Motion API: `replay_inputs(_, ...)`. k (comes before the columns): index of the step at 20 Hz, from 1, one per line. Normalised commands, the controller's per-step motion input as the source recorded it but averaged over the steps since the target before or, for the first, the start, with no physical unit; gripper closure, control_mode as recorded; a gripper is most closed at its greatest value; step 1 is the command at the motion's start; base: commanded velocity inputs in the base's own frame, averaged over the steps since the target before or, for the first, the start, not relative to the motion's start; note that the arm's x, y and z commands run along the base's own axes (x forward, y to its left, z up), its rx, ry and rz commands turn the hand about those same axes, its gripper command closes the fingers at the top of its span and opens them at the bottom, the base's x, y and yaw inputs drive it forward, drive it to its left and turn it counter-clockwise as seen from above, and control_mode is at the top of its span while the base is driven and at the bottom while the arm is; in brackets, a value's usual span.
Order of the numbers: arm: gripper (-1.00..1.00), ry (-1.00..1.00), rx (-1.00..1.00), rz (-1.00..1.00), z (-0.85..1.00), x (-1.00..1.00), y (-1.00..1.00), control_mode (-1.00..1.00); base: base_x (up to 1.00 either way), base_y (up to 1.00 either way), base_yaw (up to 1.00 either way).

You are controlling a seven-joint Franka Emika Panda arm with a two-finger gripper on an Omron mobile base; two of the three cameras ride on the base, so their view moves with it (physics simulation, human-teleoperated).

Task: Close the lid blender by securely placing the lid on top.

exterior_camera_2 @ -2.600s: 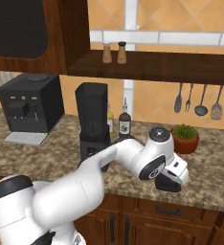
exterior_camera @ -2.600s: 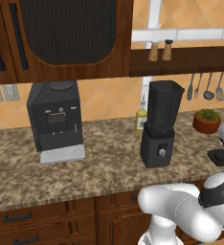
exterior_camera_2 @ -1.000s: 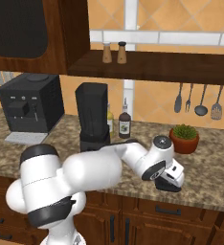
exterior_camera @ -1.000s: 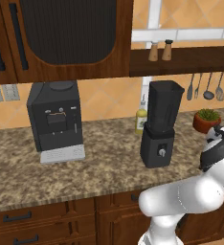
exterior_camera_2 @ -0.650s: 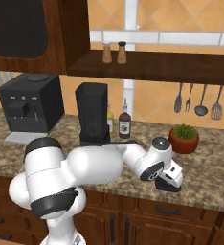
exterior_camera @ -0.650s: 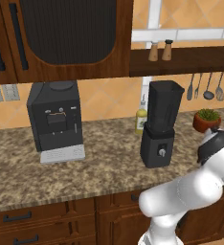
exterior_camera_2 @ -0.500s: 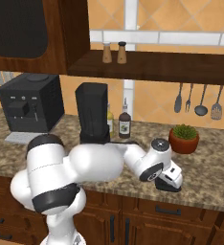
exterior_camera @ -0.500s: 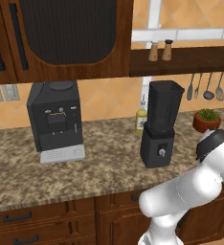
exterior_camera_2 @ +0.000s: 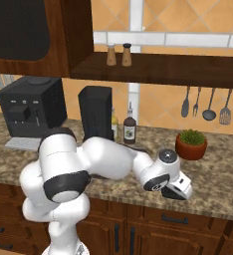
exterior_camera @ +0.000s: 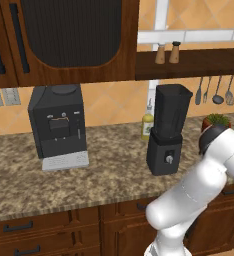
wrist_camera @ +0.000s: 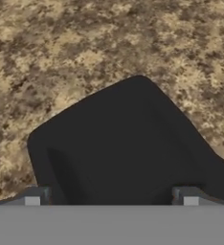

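The black blender (exterior_camera: 166,131) stands on the granite counter, its tall jar open at the top; it also shows behind my arm (exterior_camera_2: 96,115). The black lid (wrist_camera: 128,148) lies flat on the counter to the blender's right, close under my hand. My gripper (wrist_camera: 111,200) is open, with one fingertip at each side of the lid's near edge. In the right base view my gripper (exterior_camera_2: 177,191) hangs low over the counter near its front edge, in front of the potted plant, and partly hides the lid.
A black coffee machine (exterior_camera: 57,125) with a grey tray stands at the left. An oil bottle (exterior_camera: 147,125) and a dark bottle (exterior_camera_2: 130,129) stand beside the blender. A potted plant (exterior_camera_2: 190,144) sits behind my hand. Utensils (exterior_camera_2: 204,106) hang on the wall, and shakers (exterior_camera_2: 117,55) stand on the shelf.
The arm's upper links have swung round while the hand stayed over the lid and sank slightly. The jaws have stayed open, and the blender has not moved.
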Motion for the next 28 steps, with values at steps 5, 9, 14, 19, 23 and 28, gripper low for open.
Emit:
replay_inputs(5, -1.0, 0.0, 0.01, 0.0, -0.08, 0.09, -0.23, -1.0, 0.0, 0.0, 0.0)
replay_inputs(9, -1.0, 0.0, 0.01, 0.0, -0.11, 0.09, -0.18, -1.0, 0.0, 0.0, 0.0)
replay_inputs(14, -1.0, 0.0, 0.0, 0.0, -0.2, 0.05, -0.2, -1.0, 0.0, 0.0, 0.0)
replay_inputs(19, -1.0, 0.01, 0.0, 0.0, -0.28, 0.02, -0.21, -1.0, 0.0, 0.0, 0.0)
replay_inputs(23, -1.0, 0.07, 0.0, 0.0, -0.35, 0.0, -0.04, -1.0, 0.0, 0.0, 0.0)
replay_inputs(28, 1.0, 0.1, 0.0, 0.0, -0.52, 0.0, 0.0, -1.0, 0.0, 0.0, 0.0)
